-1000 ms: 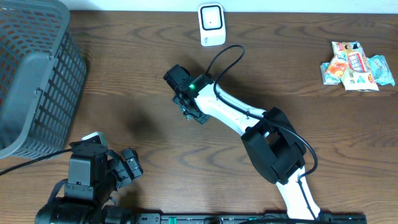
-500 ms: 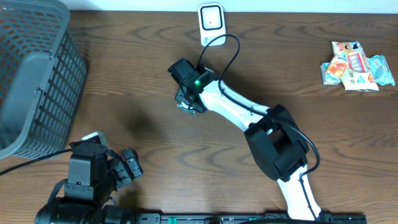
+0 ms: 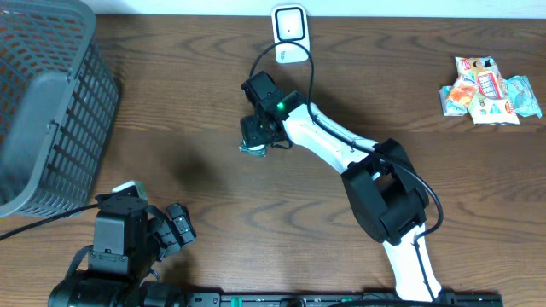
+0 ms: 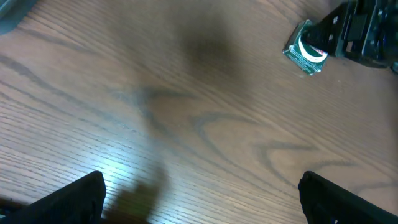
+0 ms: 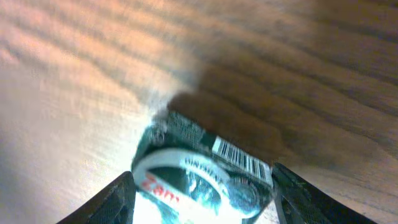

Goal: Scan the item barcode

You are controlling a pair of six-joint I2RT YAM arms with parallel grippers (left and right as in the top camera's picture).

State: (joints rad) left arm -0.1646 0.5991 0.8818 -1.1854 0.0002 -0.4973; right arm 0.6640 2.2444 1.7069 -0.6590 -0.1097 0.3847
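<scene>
At 7 o'clock of the scanner (image 3: pixel 290 34), our right gripper (image 3: pixel 255 141) clamps the packet (image 5: pixel 199 180), its barcode (image 5: pixel 239 158) showing, we judge ready to face the reader. Our left gripper (image 4: pixel 202 202), at 8 o'clock from the packet, gapes wide, holding nothing and clear of the work.

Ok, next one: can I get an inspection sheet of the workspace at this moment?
Surface: dark wood-grain table.
Job's things: green packaged item, barcode label showing; white scanner at the far edge.
Clutter: snack packets far right; grey basket on the left.
Grippers: right gripper shut on the item; left gripper open, empty.
Cables: black cable loops off the right arm beside the scanner.
Surroundings: nothing seen.
</scene>
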